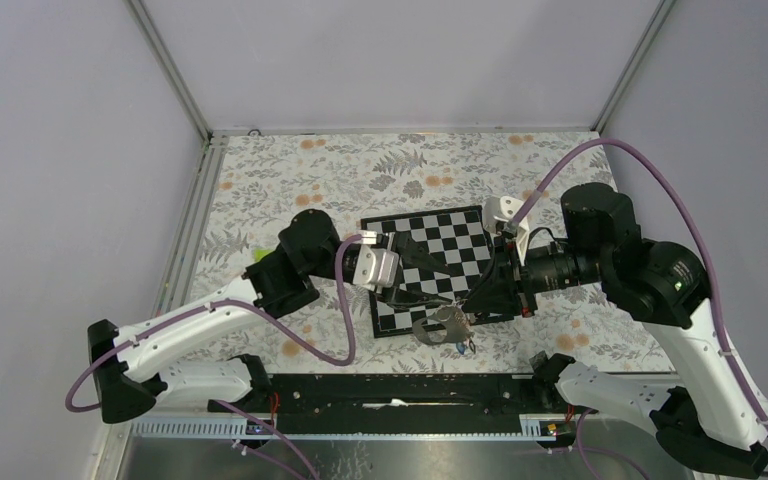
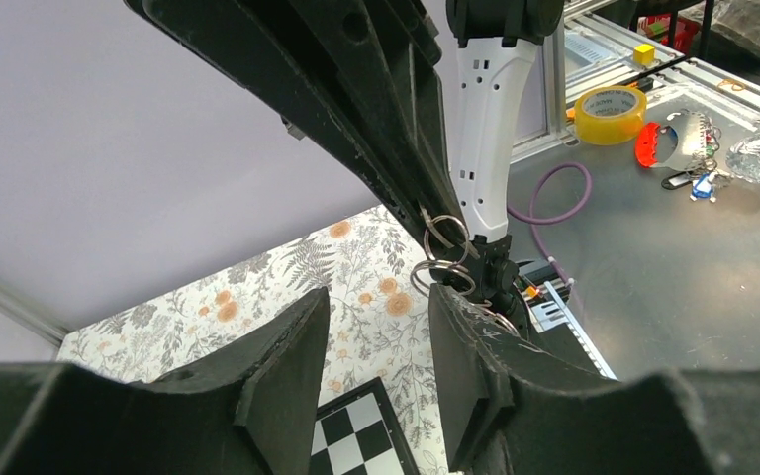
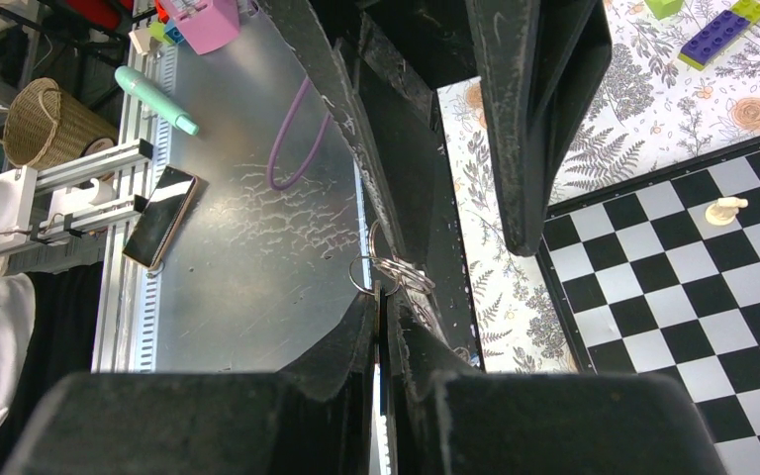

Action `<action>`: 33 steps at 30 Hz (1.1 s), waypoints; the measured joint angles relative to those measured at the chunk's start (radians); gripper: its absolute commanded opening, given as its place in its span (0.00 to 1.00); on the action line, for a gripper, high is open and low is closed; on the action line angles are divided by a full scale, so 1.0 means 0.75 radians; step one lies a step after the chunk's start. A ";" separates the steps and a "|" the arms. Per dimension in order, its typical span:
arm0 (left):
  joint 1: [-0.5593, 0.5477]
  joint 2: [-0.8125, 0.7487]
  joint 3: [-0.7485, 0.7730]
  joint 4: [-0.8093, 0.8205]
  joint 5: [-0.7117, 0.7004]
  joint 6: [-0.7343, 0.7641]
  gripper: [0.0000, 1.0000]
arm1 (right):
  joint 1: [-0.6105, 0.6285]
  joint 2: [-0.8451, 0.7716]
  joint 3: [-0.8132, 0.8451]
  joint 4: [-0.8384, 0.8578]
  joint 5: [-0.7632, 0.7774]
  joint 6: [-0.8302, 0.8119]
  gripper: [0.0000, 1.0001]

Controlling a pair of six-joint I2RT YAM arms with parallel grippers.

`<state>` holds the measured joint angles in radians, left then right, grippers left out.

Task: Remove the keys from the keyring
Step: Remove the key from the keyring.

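Top view shows the keyring at the near edge of the chessboard on the desk, just under the right jaws. Those jaws are pressed together, clamped on its metal rings. The left jaws stand apart, close beside them over the board. The keys themselves are too small to pick out.

Black and white checks across the chessboard. Grey fern leaves and orange blooms on the white tablecloth. White shells with black joints on the left arm and the right arm, trailing purple cables. Grey on the keyring strap, a speck of bright blue at its clip, silvery on its rings. Pale cream on the pawn. Purple and lime green on the toy bricks. Yellow on the tape roll, pink on the box, tan on the wicker basket.
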<state>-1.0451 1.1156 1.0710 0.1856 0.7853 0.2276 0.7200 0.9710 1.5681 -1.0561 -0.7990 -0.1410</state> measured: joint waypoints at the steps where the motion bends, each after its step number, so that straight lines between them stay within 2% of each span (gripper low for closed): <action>1: 0.000 0.005 0.000 -0.002 0.001 0.000 0.48 | 0.000 -0.001 0.000 -0.001 0.000 0.000 0.07; 33: 0.000 0.041 0.000 0.106 0.133 -0.113 0.51 | 0.000 -0.003 0.000 0.015 0.001 0.000 0.07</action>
<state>-1.0451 1.1465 1.0710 0.2649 0.8848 0.1429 0.7200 0.9691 1.5681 -1.0451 -0.7982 -0.1410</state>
